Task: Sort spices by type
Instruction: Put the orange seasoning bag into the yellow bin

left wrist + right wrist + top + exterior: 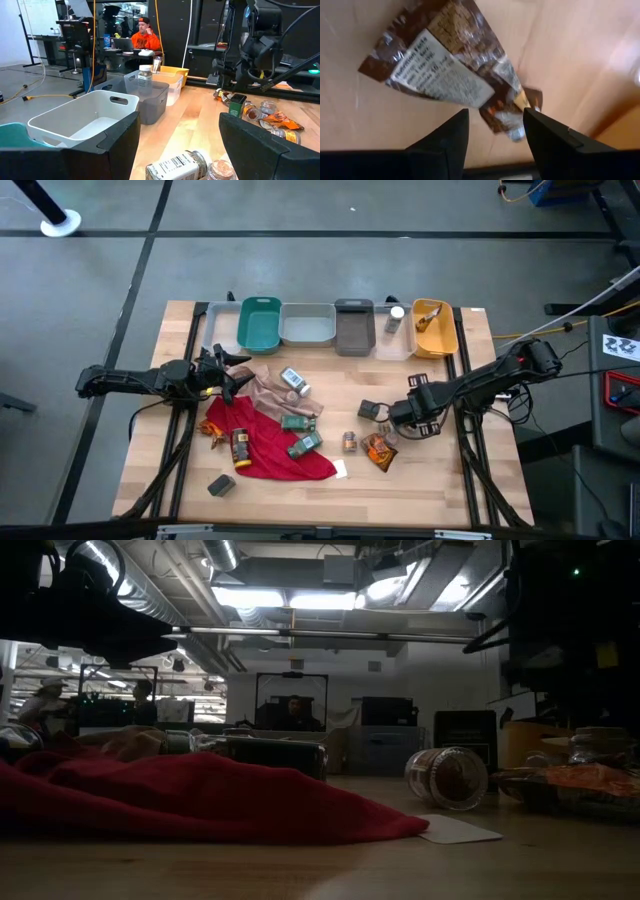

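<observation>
Red cloth point(272, 448), teal bin point(259, 324), yellow bin point(436, 332), orange-brown crinkly packet point(379, 448), pale wood table point(420, 490)

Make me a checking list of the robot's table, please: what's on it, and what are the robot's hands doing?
Surface: wooden table, bins along the far edge.
Job's things: white-capped jar on the tan cloth; orange-brown packet lying flat; one jar and one packet in the bins.
Clutter: red cloth.
Grippers: left tool open beside the tan cloth; right tool open above the packet, not touching.
Cables: cables on the floor, right of the table.
Surroundings: person in orange seated beyond the bins.
</observation>
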`<state>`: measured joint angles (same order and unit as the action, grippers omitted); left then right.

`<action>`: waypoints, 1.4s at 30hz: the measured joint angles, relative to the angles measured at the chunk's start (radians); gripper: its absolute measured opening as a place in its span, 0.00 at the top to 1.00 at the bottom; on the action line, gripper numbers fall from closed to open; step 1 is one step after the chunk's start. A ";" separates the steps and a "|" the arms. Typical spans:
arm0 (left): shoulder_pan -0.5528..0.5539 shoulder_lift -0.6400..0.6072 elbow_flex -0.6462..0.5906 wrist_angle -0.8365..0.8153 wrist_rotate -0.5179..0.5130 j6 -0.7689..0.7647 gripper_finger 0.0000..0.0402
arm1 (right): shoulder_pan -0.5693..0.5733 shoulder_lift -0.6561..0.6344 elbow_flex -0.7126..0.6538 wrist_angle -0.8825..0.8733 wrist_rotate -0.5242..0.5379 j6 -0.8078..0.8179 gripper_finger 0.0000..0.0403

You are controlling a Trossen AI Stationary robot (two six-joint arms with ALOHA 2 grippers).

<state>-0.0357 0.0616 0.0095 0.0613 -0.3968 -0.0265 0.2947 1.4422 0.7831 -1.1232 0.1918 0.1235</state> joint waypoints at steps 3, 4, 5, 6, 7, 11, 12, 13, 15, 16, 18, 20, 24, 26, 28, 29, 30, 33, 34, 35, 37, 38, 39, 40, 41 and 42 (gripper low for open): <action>0.000 0.000 0.000 0.000 0.000 0.000 0.36 | 0.000 0.000 -0.017 0.036 0.008 -0.030 0.53; 0.000 0.000 0.000 0.000 0.000 0.000 0.36 | 0.000 0.000 -0.020 0.045 0.009 -0.033 0.53; 0.000 0.000 0.000 0.000 0.000 0.000 0.36 | 0.000 0.000 -0.024 0.050 0.010 -0.035 0.53; 0.000 0.000 0.000 0.000 0.000 0.000 0.36 | 0.000 0.000 -0.028 0.050 0.010 -0.036 0.53; 0.000 0.000 0.000 0.000 0.000 0.000 0.36 | 0.000 0.000 -0.031 0.050 0.011 -0.036 0.53; 0.000 0.000 0.000 0.000 0.000 0.000 0.36 | 0.000 0.016 -0.032 0.062 0.026 -0.043 0.53; 0.000 0.000 0.000 0.000 0.000 0.000 0.36 | 0.000 0.023 -0.032 0.069 0.028 -0.050 0.53; 0.000 0.000 0.000 0.000 0.000 0.000 0.36 | 0.000 0.032 -0.032 0.079 0.028 -0.055 0.53; 0.000 0.000 0.000 0.000 0.000 0.000 0.36 | 0.000 0.050 -0.032 0.098 0.031 -0.068 0.53; 0.000 0.000 0.000 0.000 0.000 0.000 0.36 | 0.000 0.062 -0.032 0.105 0.031 -0.077 0.53; 0.000 0.000 0.000 0.000 0.000 0.000 0.36 | 0.000 0.087 -0.030 0.110 0.033 -0.079 0.53; 0.000 0.000 0.000 0.000 0.000 0.000 0.36 | 0.000 0.112 -0.028 0.110 0.035 -0.079 0.53; 0.000 0.000 0.000 0.000 0.000 0.000 0.36 | 0.000 0.153 -0.027 0.110 0.014 -0.079 0.55; 0.000 0.000 0.000 0.000 0.000 0.000 0.36 | 0.000 0.162 -0.027 0.113 0.006 -0.078 0.58; 0.000 0.000 0.000 0.000 0.000 0.000 0.36 | 0.000 0.164 -0.028 0.117 0.000 -0.068 0.63; 0.000 0.000 0.000 0.000 0.000 0.000 0.36 | 0.000 0.165 -0.028 0.118 0.000 -0.051 0.67; 0.000 0.000 0.000 0.000 0.000 0.000 0.36 | 0.000 0.165 -0.028 0.119 0.001 -0.030 0.70; 0.000 0.000 0.000 0.000 0.000 0.000 0.36 | -0.001 0.165 -0.024 0.122 0.000 0.037 0.80; 0.000 0.000 0.000 0.000 0.000 0.000 0.36 | -0.001 0.166 -0.019 0.122 0.000 0.054 0.84; 0.000 0.000 0.000 0.000 0.000 0.000 0.36 | -0.001 0.166 -0.013 0.121 0.000 0.067 0.87; 0.000 0.000 0.000 0.000 0.000 -0.001 0.36 | -0.001 0.166 0.002 0.113 -0.002 0.097 0.92; 0.000 0.000 0.000 0.000 0.000 -0.004 0.36 | -0.002 0.166 0.011 0.104 -0.007 0.111 0.93; 0.000 0.000 0.000 0.000 0.000 -0.004 0.36 | -0.002 0.167 0.020 0.096 -0.014 0.124 0.94; 0.000 0.000 0.000 0.000 0.000 -0.006 0.36 | -0.001 0.167 0.029 0.090 -0.024 0.136 0.94; 0.000 0.000 0.000 0.000 0.000 -0.006 0.36 | -0.001 0.165 0.037 0.080 -0.033 0.150 0.94; 0.000 0.000 0.000 0.000 0.000 -0.006 0.36 | 0.000 0.159 0.041 0.074 -0.035 0.162 0.94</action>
<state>-0.0356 0.0616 0.0097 0.0612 -0.3969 -0.0326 0.2943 1.6014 0.8239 -1.0494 0.1567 0.2851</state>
